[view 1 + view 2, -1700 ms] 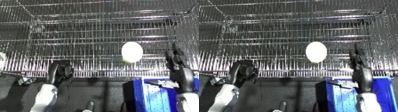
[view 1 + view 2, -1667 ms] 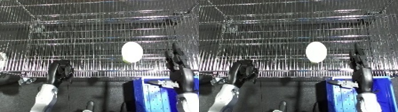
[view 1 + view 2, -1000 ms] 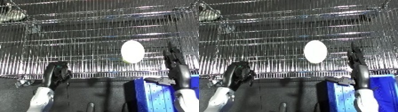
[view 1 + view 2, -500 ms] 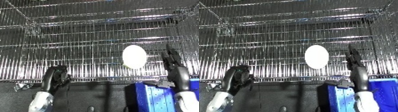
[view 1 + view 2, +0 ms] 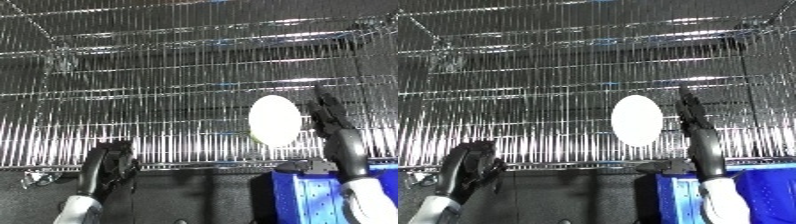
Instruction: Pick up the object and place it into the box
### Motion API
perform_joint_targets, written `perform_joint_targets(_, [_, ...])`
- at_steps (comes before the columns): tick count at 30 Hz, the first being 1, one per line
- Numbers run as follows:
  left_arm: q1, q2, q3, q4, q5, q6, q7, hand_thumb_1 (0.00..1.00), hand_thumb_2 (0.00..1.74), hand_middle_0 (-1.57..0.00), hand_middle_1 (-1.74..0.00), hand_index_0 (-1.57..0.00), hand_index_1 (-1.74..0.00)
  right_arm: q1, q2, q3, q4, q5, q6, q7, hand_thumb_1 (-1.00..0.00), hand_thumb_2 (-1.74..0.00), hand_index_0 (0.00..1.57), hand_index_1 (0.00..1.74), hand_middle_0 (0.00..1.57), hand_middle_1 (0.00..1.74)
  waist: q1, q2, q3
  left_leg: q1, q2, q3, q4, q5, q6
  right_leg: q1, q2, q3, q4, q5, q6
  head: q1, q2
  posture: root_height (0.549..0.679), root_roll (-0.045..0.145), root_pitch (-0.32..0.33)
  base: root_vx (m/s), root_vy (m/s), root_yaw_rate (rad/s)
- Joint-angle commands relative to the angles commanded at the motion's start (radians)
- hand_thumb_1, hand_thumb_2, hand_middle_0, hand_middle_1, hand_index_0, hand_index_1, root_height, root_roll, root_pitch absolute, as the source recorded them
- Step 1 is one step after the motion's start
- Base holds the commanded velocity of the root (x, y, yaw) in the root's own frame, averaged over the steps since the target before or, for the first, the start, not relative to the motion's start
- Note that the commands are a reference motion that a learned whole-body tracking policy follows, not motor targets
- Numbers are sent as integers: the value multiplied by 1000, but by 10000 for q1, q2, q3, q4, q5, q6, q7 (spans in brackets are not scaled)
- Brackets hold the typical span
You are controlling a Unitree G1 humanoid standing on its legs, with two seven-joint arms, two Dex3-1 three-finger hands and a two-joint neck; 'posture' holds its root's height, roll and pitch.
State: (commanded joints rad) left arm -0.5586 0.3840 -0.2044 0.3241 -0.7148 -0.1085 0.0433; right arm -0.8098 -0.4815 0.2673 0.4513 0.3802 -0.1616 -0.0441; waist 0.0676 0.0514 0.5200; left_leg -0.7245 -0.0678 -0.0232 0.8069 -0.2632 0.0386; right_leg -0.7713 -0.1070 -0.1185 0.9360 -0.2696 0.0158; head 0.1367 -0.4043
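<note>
While I stand here and look at the shelf, this is what I can note:

Object: a pale cream, smooth egg-shaped object point(image 5: 274, 120) stands upright on the silver wire rack shelf point(image 5: 178, 90), in front of the rack's wire back.

Right hand: the black right hand point(image 5: 330, 125) is just beside the egg-shaped object, at its 3 o'clock side. Its fingers are straight and point up toward 12 o'clock. It holds nothing. If it already touches the object, I cannot tell.

Left hand: the black left hand point(image 5: 107, 167) is at 8 o'clock from the object, well apart from it, near the front edge of the shelf. Its fingers look curled in, with nothing inside them.

Box: the blue plastic bin point(image 5: 311, 197) is below the shelf, at about 5 o'clock from the object, partly behind the right forearm.

Step, as I judge it: the reach is made, the grasp is not yet made.

Risk one: the object is round and tall, so a push from the straight fingers on one side only could tip it or roll it toward 9 o'clock.

Risk two: if the thumb does not come around the other side, the smooth shell may slip out.

Risk three: the fingertips could catch in the wires behind.
</note>
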Motion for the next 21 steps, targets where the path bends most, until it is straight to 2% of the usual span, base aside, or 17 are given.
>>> perform_joint_targets(6, [-102, -54, -76, -142, -17, 10, 64, 1000, 1740, -1570, -1740, -1570, -1740, -327, -11, 153, -81, -126, 90, 29, 0, 0, 0, 0, 0, 0, 82, 30, 0, -339, -27, -15, 78, -24, 30, -324, 54, -4, 77, -25, 17, 116, 322, 609, 38, 198, 1, 11, 20])
perform_joint_targets(12, [-172, -50, -121, -271, -5, -18, 141, 1000, 1740, -1570, -1740, -1570, -1740, -654, -39, 350, -103, -136, 174, 151, 0, 0, 0, 0, 0, 0, 184, 66, 0, -586, -47, -36, 158, -8, 30, -549, 56, -44, 145, -21, 19, 215, 411, 607, 37, 215, 0, 4, 37])
perform_joint_targets(21, [-210, -88, -127, -449, -83, 22, 86, 1000, 1740, -1570, -1740, -1570, -1740, -1053, 128, 563, -2, -70, 102, 256, -450, -783, 706, 783, 706, 783, 310, 156, 0, -894, -84, -66, 275, -6, 32, -834, 63, -65, 243, -34, -9, 417, 528, 605, 38, 234, -4, -1, 44])
